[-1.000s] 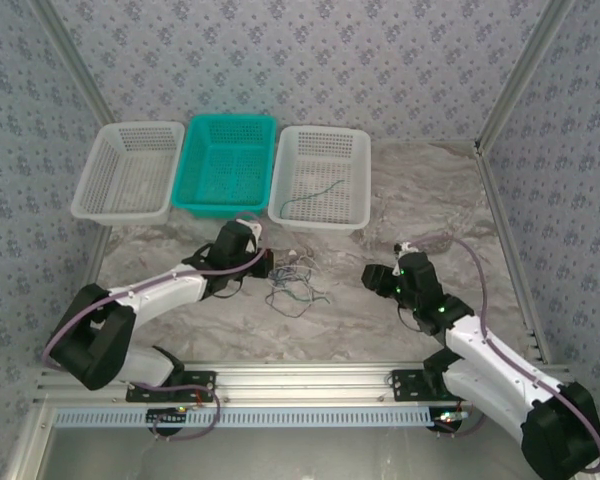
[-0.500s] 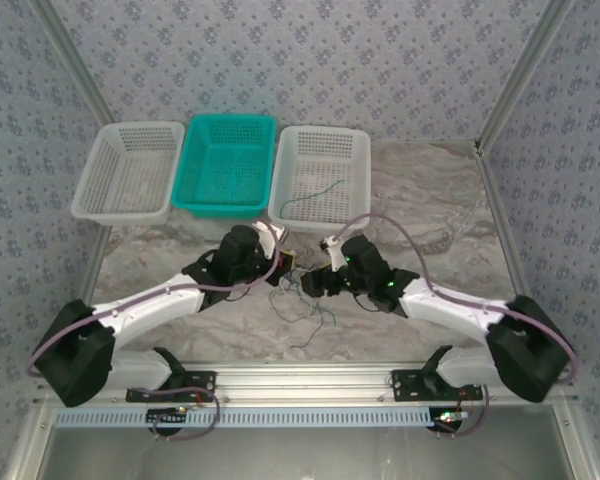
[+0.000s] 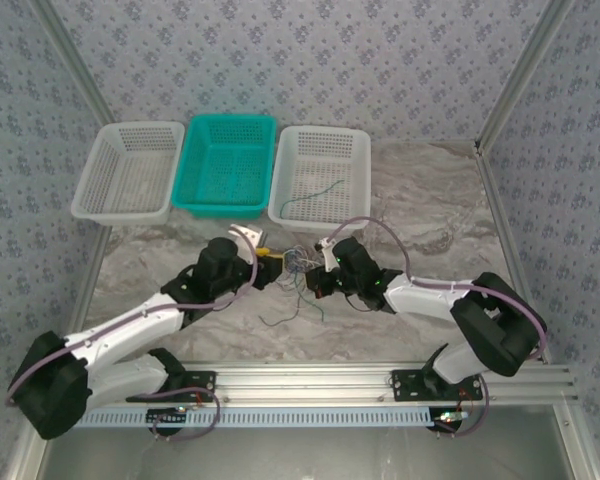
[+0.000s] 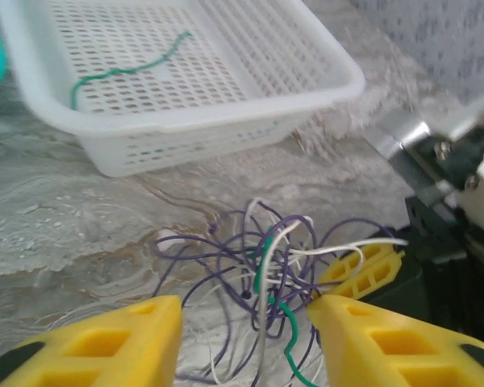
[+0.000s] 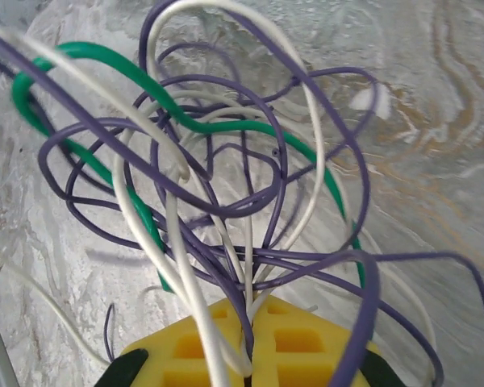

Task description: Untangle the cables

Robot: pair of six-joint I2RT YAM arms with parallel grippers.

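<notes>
Early in the untangling; most of the knot left.
Near: pinches purple and white strands of the cables in the clenched right gripper; straddles the bunch with the left gripper, jaws apart, grasping nothing. Mid-table, between both arms. Beyond: one green wire in the white basket, its wall just behind the knot; open table rightward for pulling.

From above, the cables form a knot too small to tell strand from strand. In the right wrist view the right tool is cut off at 6 o'clock, and loops run out at 12 and 9 o'clock. In the left wrist view the left tool is cropped at 6 o'clock, the white basket at 12 o'clock.
</notes>
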